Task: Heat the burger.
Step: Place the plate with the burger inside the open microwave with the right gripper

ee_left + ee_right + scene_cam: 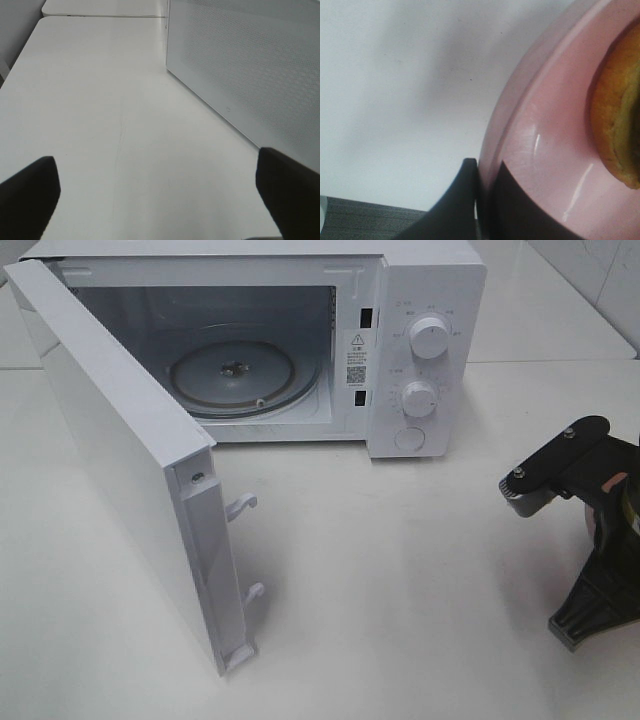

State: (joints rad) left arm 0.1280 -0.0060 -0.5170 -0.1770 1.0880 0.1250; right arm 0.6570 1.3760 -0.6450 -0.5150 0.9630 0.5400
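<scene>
- Pinching the rim of the pink plate (545, 130), the right claw (482, 200) is closed down hard, with one finger inside the rim and the other outside it.
- The burger (620, 110) sits on that plate, away from the gripped edge. Only a slice of its golden-brown bun shows in the right wrist view.
- The high camera shows only a sliver of the plate, at its right edge, where the right arm stands, well apart from the microwave (430, 290).
- The plate is lifted off the worktop (400, 570).
- The left claw (159, 200) is spread fully wide and holds nothing. It is well above the worktop beside a white dotted panel, probably the open door's outer face.
- The door (110, 470) is swung wide, and the glass turntable (240, 375) has nothing on it.
- The step in hand looks like carrying the plate into the cavity.
- To do it well, keep the plate level, because a one-edge grip with the burger's weight on the far side invites a tilt.
- Come in square to the opening, clear of the door's latch hooks.
- Set the plate down centred on the turntable, and let go only once it sits flat.
</scene>
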